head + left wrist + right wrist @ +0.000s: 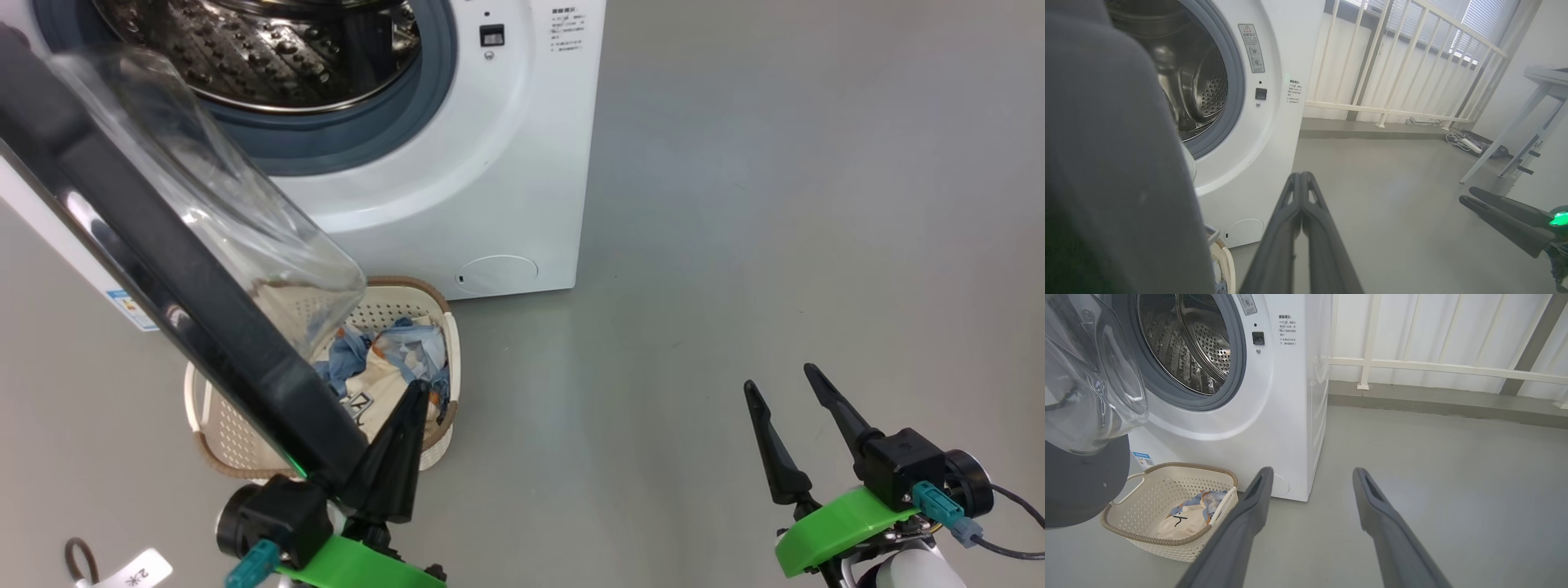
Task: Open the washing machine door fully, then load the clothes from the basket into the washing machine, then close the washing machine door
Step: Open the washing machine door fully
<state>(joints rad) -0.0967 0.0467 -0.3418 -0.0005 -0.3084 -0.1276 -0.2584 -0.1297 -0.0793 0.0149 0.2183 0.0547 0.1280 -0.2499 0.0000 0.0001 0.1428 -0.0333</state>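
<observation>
The white washing machine (506,163) stands with its steel drum (277,49) exposed. The washing machine door (163,261), black-rimmed with a clear glass bowl (245,212), swings out toward me at the left. The cream basket (451,343) sits on the floor under the door, holding the clothes (392,359), light blue and cream. My left gripper (418,388) is shut with nothing between its fingers, right beside the door's free edge and over the basket. My right gripper (777,377) hangs open over bare floor at the lower right. The right wrist view shows basket (1167,539), clothes (1184,518) and door (1086,486).
Grey floor spreads wide to the right of the machine. A white railing (1404,61), a power strip (1470,145) and white table legs (1515,134) lie beyond it. A brown loop and a white tag (131,572) rest on the floor near my left arm.
</observation>
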